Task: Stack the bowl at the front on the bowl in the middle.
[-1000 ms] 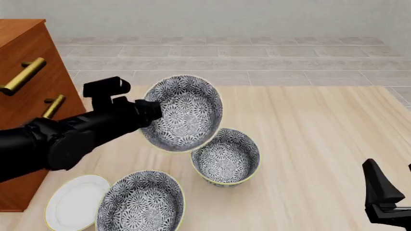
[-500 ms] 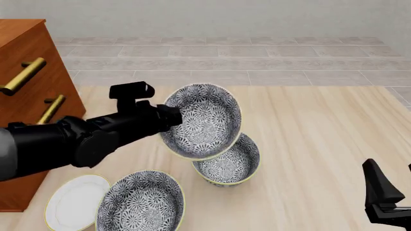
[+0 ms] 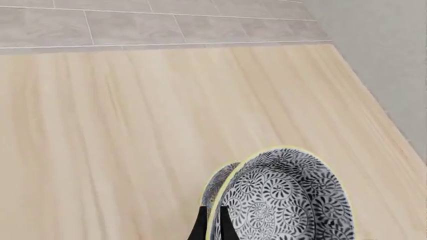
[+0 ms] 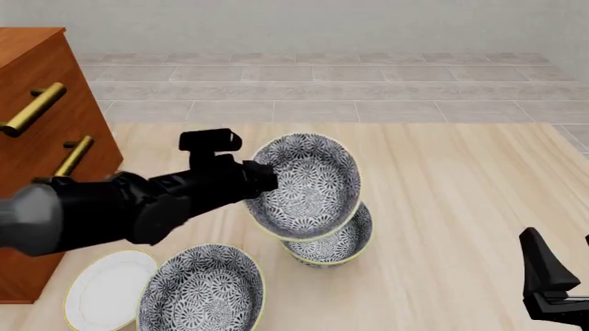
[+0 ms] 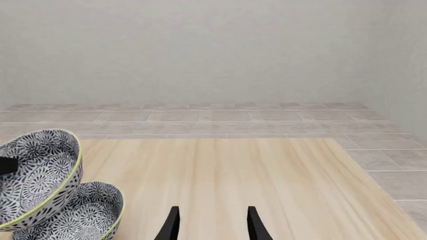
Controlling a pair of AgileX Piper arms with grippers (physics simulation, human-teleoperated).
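Observation:
The bowl at the front point(image 4: 308, 186), grey-and-white floral with a pale yellow-green rim, hangs tilted in the air. My left gripper point(image 4: 267, 178) is shut on its rim. It also shows in the left wrist view point(image 3: 280, 200) and the right wrist view point(image 5: 33, 170). Right below it, partly covered, the bowl in the middle point(image 4: 336, 247) stands on the table, seen too in the right wrist view point(image 5: 80, 215). I cannot tell if the two bowls touch. My right gripper point(image 4: 563, 267) sits low at the right, open and empty, its fingers point(image 5: 172, 224) apart.
A third bowl point(image 4: 203, 293) of the same pattern stands near the table's near edge at the left, with a flat white plate point(image 4: 106, 289) beside it. A wooden cabinet point(image 4: 46, 138) with brass handles rises at the left.
My left arm has carried the tilted bowl to the right and slightly down, from left of and behind the middle bowl to over it. The right arm has not moved.

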